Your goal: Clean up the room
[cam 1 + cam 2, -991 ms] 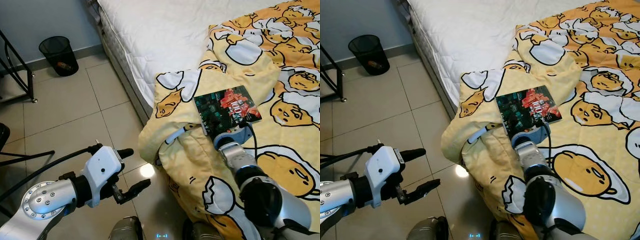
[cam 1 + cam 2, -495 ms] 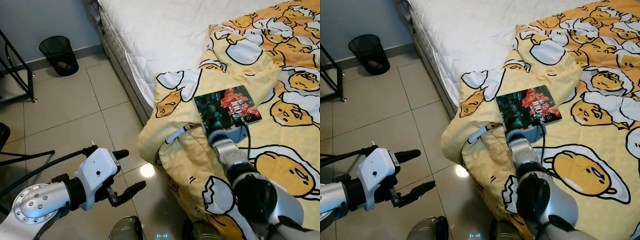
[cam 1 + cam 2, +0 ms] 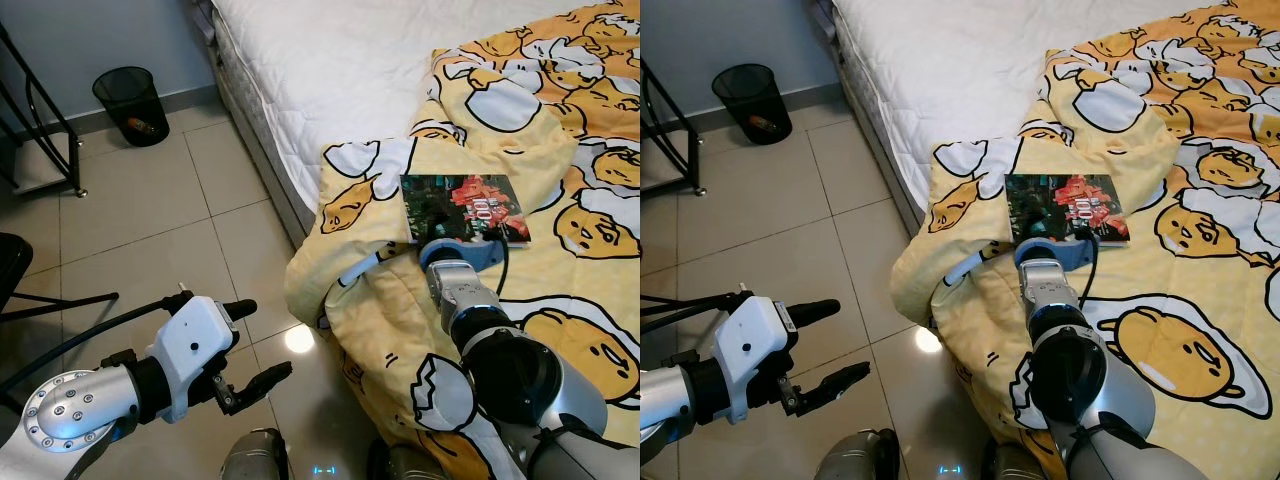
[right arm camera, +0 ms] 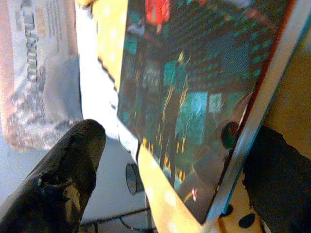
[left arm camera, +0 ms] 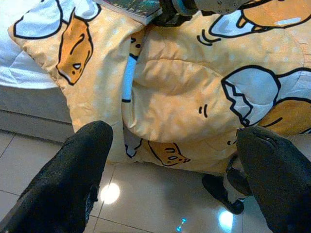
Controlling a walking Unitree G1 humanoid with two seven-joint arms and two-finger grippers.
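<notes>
- bright, even indoor light, head views sharp
- ceiling-lamp glare spot on glossy floor tiles [image 3: 297, 340]
- soft shadow under blanket [image 3: 520, 330] edge
- right wrist view blurred, washed out at one side, book [image 4: 194, 111] smeared

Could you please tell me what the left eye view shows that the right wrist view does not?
The left eye view takes in the bin on the tiled floor, the white mattress and the open left hand over the tiles. The right wrist view shows the right hand's fingers spread, one above the book's cover and one under its near edge. Both show the book on the yellow duvet.
</notes>
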